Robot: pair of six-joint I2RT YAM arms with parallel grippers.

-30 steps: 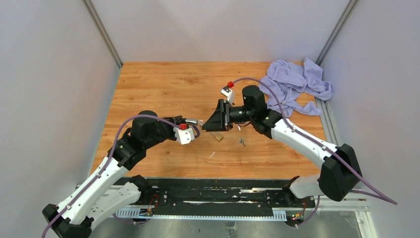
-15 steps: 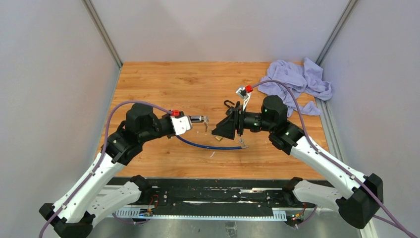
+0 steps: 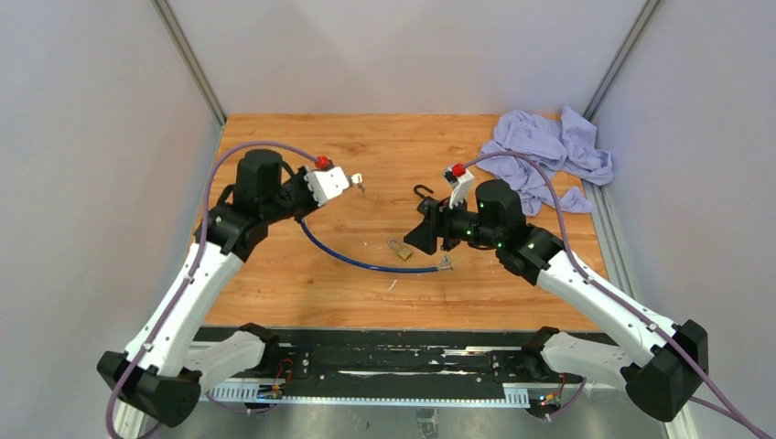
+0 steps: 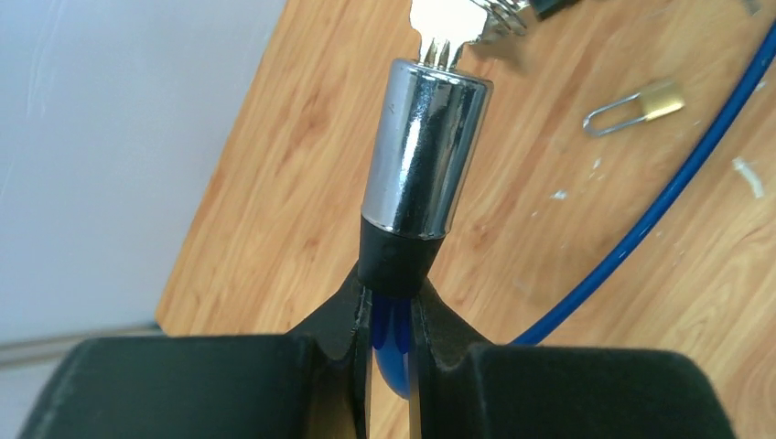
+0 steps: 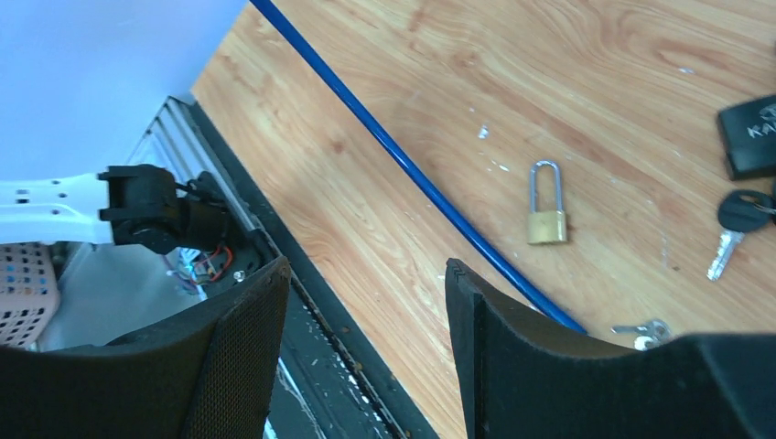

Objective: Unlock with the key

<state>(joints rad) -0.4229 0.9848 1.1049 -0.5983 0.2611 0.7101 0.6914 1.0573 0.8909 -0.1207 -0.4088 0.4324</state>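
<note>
The left arm bends high and has swung back leftward since the earlier frame. The left jaws are clenched on the cable, just behind its chrome lock. The key sits in the lock's far end. The right arm reaches low, and the right jaws are released, empty and now wider. The padlock lies ahead of them.

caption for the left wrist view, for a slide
Left gripper clamps the blue cable lock below its chrome cylinder, key seated in its end, brass padlock lying on the table beyond.
</note>
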